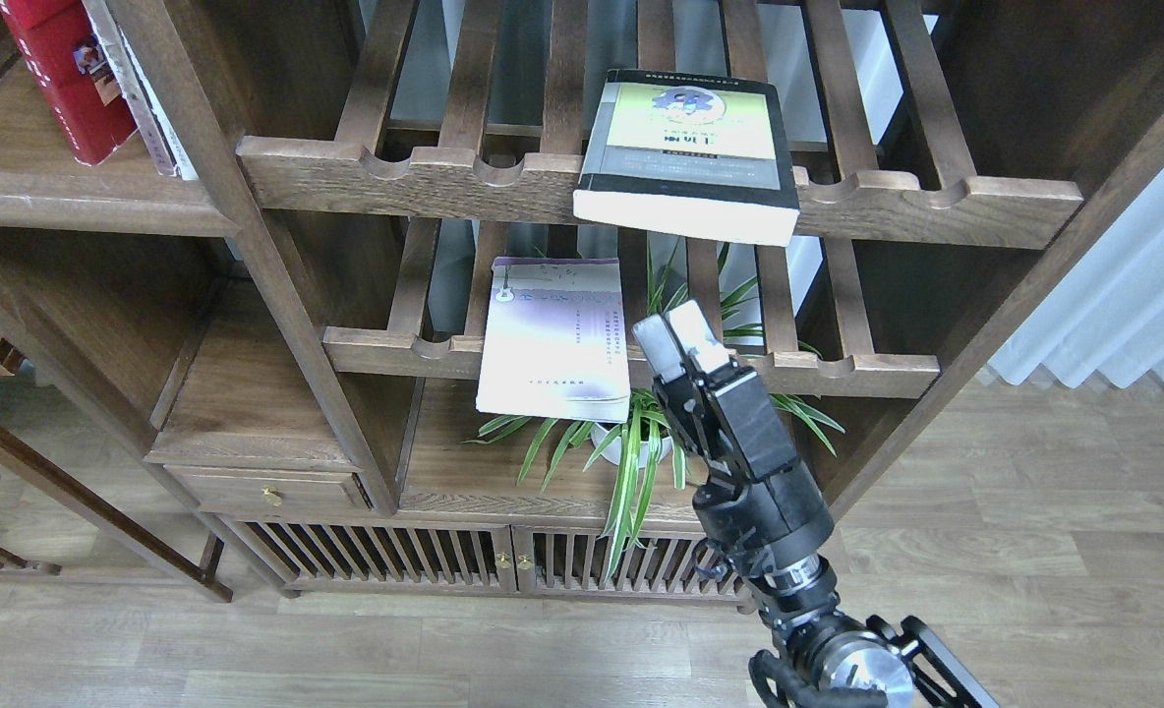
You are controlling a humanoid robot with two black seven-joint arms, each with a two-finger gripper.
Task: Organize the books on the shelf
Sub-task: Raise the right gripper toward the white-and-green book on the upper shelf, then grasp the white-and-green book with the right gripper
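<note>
The right gripper [678, 332] was raised before the cabinet with its pale fingers close together and nothing between them; the left gripper was not seen. The lavender-white book [554, 334] lay flat on the lower slatted rack [867, 372] at its nine o'clock, overhanging the rail, probably for easy grasping. The yellow-green book [685, 147] lay likewise on the upper rack [936, 192] at twelve o'clock. The red book [66, 74] was leaned on the solid shelf [41, 192] at ten o'clock. A potted plant [631, 442] was stood below.

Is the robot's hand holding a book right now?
No. The right gripper holds nothing; its fingers are together, just right of the lavender book.
</note>
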